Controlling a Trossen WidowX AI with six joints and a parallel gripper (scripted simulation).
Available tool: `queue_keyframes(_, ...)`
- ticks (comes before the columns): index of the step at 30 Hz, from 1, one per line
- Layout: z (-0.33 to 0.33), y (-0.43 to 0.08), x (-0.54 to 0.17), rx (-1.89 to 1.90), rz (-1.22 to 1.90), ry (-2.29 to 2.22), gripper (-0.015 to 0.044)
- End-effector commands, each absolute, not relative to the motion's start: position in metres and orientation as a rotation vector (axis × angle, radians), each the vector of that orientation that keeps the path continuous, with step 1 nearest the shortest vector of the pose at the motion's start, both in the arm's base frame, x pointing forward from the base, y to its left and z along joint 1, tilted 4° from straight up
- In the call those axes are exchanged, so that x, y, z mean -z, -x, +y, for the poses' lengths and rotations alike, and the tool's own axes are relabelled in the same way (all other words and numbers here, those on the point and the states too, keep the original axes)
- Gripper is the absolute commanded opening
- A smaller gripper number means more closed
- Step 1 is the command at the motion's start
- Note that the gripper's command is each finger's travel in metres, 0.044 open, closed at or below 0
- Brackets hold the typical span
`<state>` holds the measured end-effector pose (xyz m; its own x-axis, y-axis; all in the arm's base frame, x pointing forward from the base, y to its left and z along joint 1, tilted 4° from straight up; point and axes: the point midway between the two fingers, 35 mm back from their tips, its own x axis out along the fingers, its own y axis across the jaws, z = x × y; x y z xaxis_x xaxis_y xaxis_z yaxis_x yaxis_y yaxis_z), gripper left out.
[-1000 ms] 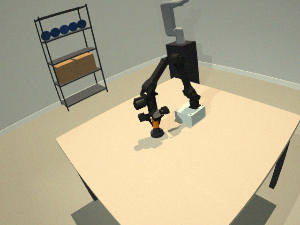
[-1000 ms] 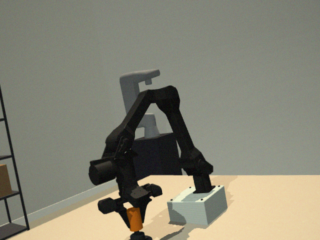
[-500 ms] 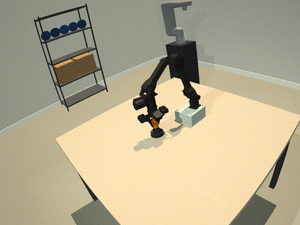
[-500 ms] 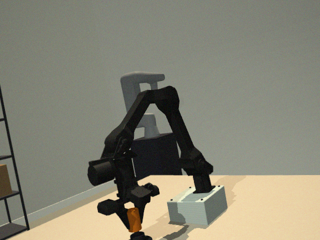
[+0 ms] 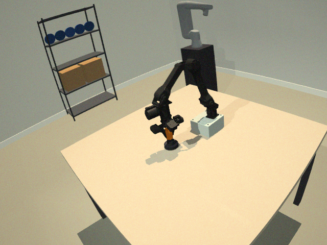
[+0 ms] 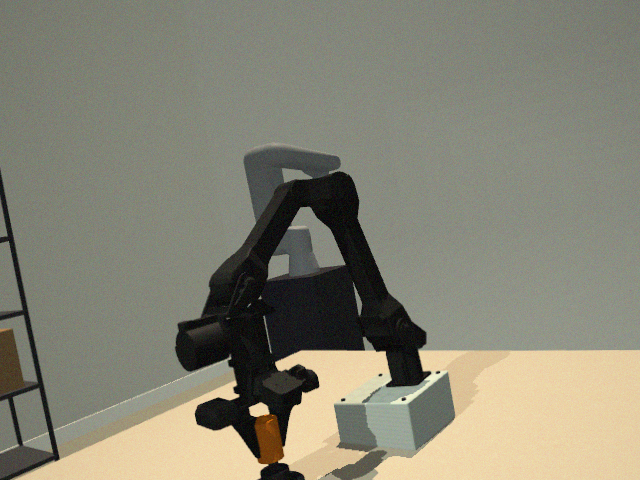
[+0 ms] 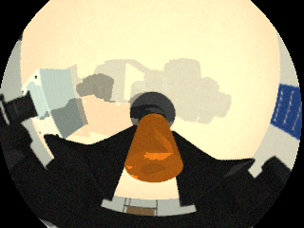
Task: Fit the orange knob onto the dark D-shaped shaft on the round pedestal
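The orange knob is held roughly upright, leaning slightly in the top and exterior views. My gripper is shut on it, with a dark finger on either side. The dark round pedestal stands on the table directly below the knob. A short dark section shows between the knob's lower end and the pedestal's wide base in the top view. I cannot tell how much of it is shaft. The shaft's flat side and the knob's hole are hidden.
The arm's pale box base stands on the table behind and to the right of the pedestal in the top and exterior views. A shelf rack and a grey arm on a black stand are in the background.
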<state>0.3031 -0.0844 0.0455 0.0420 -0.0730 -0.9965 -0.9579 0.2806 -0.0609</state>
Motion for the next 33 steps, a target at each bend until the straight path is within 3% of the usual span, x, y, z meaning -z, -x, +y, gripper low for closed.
queue_keyframes(1,-0.0839,-0.3033,-0.0492,-0.96,1.316,1.107,0.0)
queue_keyframes(33,-0.0839,-0.3018,-0.0442,-1.077,1.258,1.225,0.0)
